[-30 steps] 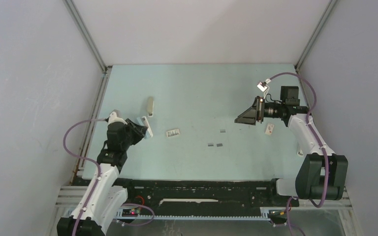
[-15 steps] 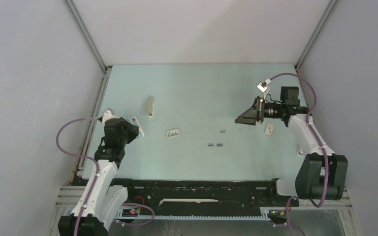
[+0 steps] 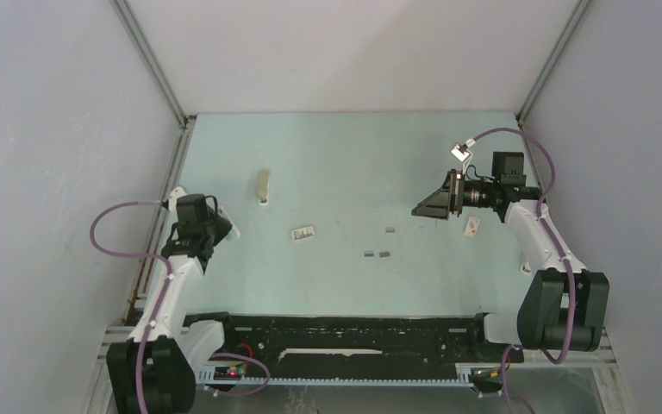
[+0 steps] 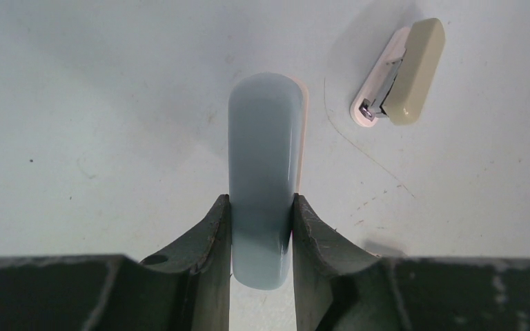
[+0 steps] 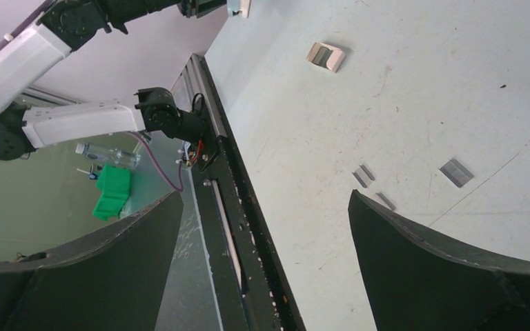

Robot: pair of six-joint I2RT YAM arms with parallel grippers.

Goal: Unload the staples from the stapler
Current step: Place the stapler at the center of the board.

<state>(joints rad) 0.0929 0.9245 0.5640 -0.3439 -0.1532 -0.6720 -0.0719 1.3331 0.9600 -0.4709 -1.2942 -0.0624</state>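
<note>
Left gripper (image 4: 261,204) clenched on pale blue-grey bar (image 4: 266,152); bar juts past fingertips over table (image 3: 353,155). Beige stapler (image 4: 401,72) lies upper right in left wrist view, apart from bar. Right gripper (image 5: 266,200) released, jaws wide, right of centre in top view. Staples (image 5: 456,172) loose on table: short dark strips mid-frame in top view, right of small white box (image 5: 326,56).

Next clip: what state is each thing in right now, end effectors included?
Left end effector: shut on the pale blue-grey rounded plastic piece.
Right end effector: open, holding nothing.
Beige plastic stapler: standing on its base, apart from both arms.
Dark grey metal staple strips: loose on the pale green table.
Small white rectangular box: resting on the table.
</note>
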